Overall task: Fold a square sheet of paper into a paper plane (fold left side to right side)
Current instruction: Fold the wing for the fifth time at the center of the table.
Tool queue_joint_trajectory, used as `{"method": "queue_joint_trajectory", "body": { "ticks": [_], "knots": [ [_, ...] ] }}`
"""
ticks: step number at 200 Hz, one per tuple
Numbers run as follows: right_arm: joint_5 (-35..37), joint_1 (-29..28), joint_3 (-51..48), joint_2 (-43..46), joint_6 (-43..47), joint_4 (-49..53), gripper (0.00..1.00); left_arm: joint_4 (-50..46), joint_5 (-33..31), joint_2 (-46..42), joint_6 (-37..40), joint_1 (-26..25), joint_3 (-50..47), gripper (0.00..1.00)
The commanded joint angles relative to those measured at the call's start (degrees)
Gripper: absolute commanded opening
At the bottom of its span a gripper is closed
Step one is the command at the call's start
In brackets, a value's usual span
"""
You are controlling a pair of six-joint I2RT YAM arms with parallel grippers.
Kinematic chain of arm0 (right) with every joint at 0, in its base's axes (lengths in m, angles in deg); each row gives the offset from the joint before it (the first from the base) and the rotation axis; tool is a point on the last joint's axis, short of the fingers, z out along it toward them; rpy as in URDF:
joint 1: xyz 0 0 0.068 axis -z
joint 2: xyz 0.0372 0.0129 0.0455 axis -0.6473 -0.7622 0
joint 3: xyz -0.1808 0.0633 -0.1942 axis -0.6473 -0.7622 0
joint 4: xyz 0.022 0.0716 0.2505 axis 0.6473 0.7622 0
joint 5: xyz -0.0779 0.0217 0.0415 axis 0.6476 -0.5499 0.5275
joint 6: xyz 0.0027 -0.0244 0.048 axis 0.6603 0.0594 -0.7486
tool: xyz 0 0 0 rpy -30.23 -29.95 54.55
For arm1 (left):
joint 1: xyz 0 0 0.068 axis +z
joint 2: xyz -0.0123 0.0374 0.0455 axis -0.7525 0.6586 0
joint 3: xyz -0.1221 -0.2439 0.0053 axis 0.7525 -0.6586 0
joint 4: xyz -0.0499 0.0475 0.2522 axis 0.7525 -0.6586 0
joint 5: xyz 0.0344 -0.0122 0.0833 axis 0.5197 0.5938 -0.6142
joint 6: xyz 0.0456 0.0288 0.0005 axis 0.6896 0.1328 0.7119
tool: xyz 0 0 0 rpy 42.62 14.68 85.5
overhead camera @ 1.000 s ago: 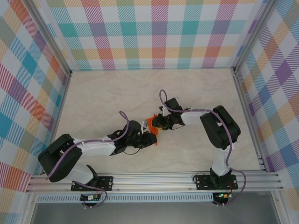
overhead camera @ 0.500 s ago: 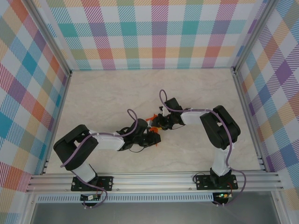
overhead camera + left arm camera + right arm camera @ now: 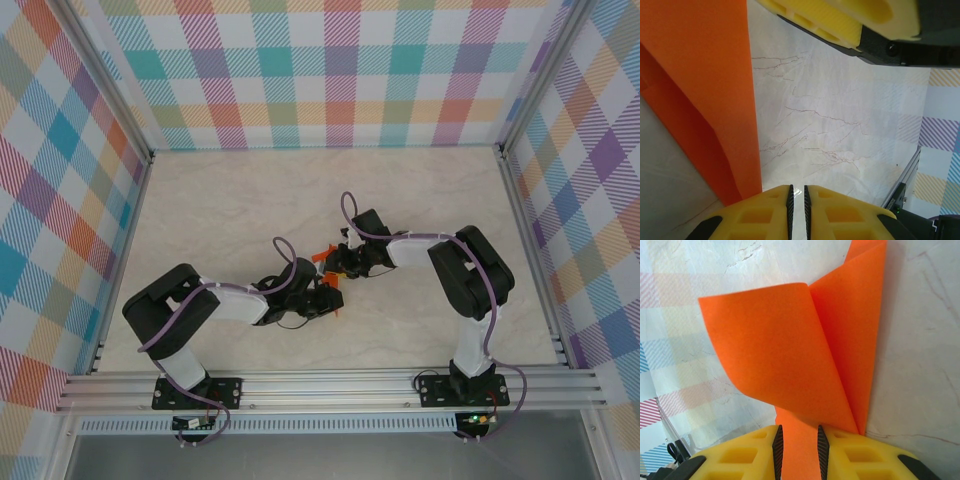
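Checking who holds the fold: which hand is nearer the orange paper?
Right. The right hand is part open at the orange paper; the left hand sits beside its edge, gripping nothing.

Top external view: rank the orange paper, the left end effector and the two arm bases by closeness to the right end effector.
1. orange paper: at the part-open right end effector itself, mid-table.
2. left end effector: just toward the near edge from it.
3. left arm's base and right arm's base: on the near rail, either side; too close to call.
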Motion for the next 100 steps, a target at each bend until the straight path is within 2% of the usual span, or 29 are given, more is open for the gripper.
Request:
{"method": "queue_joint_trajectory", "body": {
  "ticks": [1, 100],
  "knots": [
    [2.0, -0.3, -0.1, -2.2, 1.5, 4.5, 0.28, 0.4, -0.6, 1.0, -0.8, -0.4, -1.0, 0.16],
    [2.1, -0.4, 0.3, -2.4, 1.8, 5.0, 0.28, -0.1, -0.3, 2.4, -1.0, -0.4, -1.7, 0.15]
  ]
}}
